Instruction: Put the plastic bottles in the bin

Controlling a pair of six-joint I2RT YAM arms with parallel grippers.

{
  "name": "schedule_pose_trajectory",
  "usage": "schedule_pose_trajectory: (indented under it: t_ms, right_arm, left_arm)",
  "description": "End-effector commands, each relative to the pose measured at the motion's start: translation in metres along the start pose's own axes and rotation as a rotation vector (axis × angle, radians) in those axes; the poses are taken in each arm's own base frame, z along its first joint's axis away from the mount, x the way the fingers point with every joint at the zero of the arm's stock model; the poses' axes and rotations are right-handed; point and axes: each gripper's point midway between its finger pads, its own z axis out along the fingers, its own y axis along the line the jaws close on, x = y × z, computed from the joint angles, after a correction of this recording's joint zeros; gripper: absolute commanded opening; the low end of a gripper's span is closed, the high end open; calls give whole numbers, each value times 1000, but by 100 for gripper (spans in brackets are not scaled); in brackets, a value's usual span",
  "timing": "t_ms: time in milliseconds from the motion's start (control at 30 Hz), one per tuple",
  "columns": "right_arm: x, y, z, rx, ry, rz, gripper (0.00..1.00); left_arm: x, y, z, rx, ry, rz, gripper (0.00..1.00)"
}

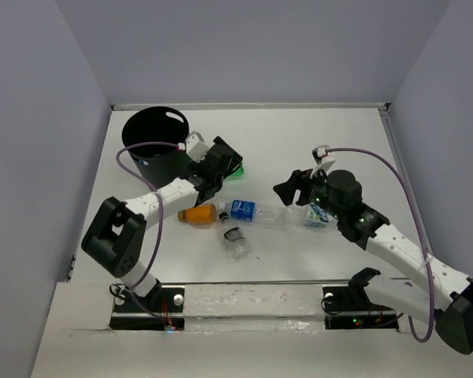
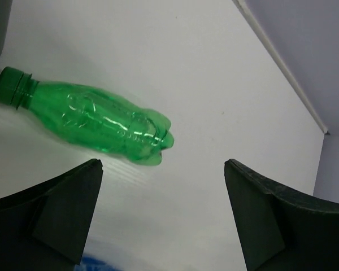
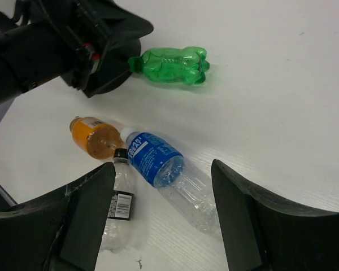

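Note:
The black bin (image 1: 134, 138) stands at the back left. A green bottle (image 2: 101, 117) lies on its side beside the bin, just ahead of my open, empty left gripper (image 2: 163, 166). In the top view the left gripper (image 1: 221, 163) partly hides the green bottle (image 1: 237, 168). My right gripper (image 3: 163, 166) is open and empty above a clear bottle with a blue label (image 3: 164, 169). Beside that bottle lie an orange bottle (image 3: 93, 135) and a small dark-capped clear bottle (image 3: 117, 209). In the top view the right gripper (image 1: 294, 189) hangs over mid-table.
The three lying bottles cluster at the table's middle: orange (image 1: 197, 213), blue-labelled (image 1: 256, 212) and dark-capped (image 1: 236, 240). Another blue-and-white labelled bottle (image 1: 315, 215) lies under the right wrist. The left arm (image 3: 56, 45) shows in the right wrist view. Grey walls close in the table.

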Motion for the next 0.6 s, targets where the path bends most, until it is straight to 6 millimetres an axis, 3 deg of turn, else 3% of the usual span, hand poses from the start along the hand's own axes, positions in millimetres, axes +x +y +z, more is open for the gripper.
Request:
schedule_pose_trajectory:
  t_ms: [0,267,467,567]
  right_arm:
    - [5,9,-7,-55,13,-2,74]
    - [9,20,-18,-129,19,-31,74]
    - [4,19,-25,-125,-11,-41,74]
    - [-4,17,-29,-108,-42,-51,74]
  left_arm:
    - [-1,17,33,-189,-86,-128,99]
    - [14,15,56,-265,-65,-144,99]
    - [24,9,44,-266,-91,-64,99]
    - [26,-13,31,-232,-122,8,99]
